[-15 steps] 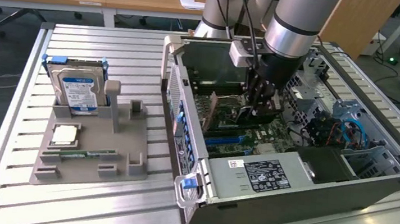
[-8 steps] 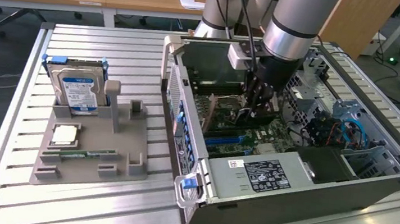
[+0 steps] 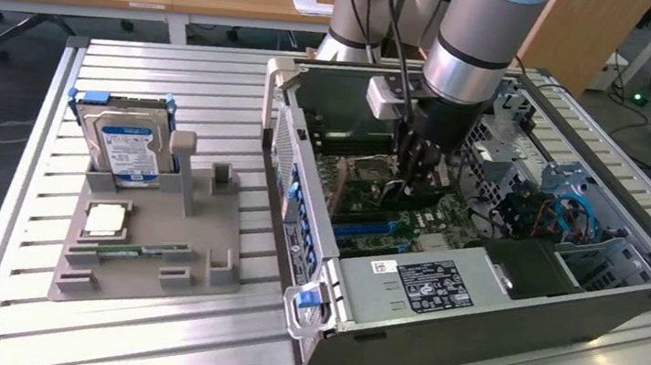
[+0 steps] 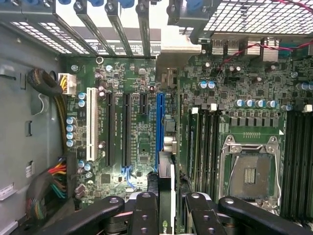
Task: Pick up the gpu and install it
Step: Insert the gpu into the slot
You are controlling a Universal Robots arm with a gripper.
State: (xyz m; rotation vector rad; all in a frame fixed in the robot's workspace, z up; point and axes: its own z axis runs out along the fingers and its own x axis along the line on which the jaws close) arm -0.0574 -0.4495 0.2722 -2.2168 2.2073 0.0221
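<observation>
My gripper (image 3: 409, 185) reaches down into the open computer case (image 3: 607, 297), just above the motherboard (image 4: 142, 147). It is shut on the gpu (image 4: 166, 188), a thin dark card that the wrist view sees edge-on between the black fingers (image 4: 145, 215). The card stands upright and its edge lines up with the long blue slot (image 4: 160, 127) on the board. In the exterior view the gpu (image 3: 419, 196) is a dark shape hanging under the gripper, partly hidden by the fingers. Whether its lower edge touches the slot I cannot tell.
Beside the blue slot lie black and white card slots (image 4: 91, 125), memory slots (image 4: 205, 147) and the open processor socket (image 4: 252, 174). Cable bundles (image 4: 58, 178) run along the case wall. Outside the case, a grey holder tray (image 3: 144, 263) carries a hard drive (image 3: 127, 146) and a memory stick (image 3: 134, 251).
</observation>
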